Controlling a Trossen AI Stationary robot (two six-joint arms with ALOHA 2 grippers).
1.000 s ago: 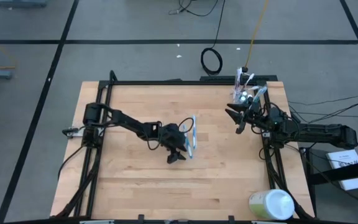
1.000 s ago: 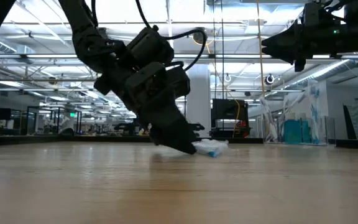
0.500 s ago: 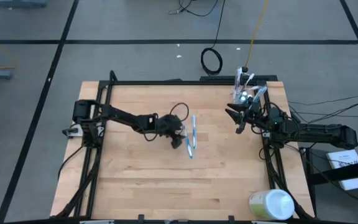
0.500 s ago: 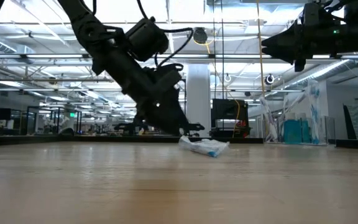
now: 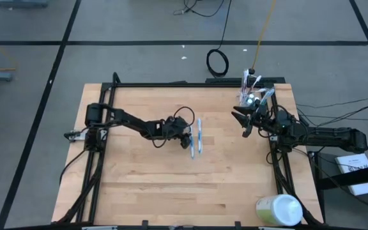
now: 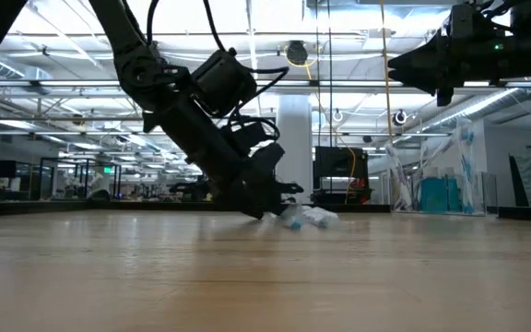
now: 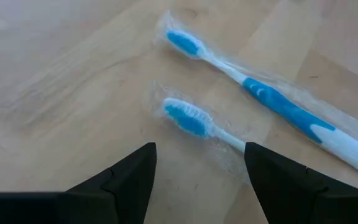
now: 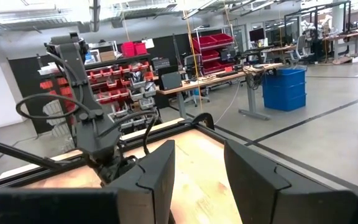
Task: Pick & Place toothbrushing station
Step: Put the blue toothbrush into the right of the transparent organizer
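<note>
Pale wooden table (image 7: 61, 68) with matt grain, blue plastic toothbrushes (image 7: 278, 106) in glossy clear wrap

Two toothbrushes (image 7: 260, 99) w/ blue bristles, blue-and-white handles in clear wrap, on pale wood-grain table (image 5: 145, 172) w/ black frame; both arms black; round container (image 5: 278, 209) pale green & white at table corner.

I am looking into a big robot lab or workshop. Shelves (image 8: 126, 62) full of red bins are standing by the wall, desks with screens (image 8: 253, 65) are sitting farther back, and long lights (image 6: 53, 88) are shining high over my wooden table (image 5: 145, 185).
</note>
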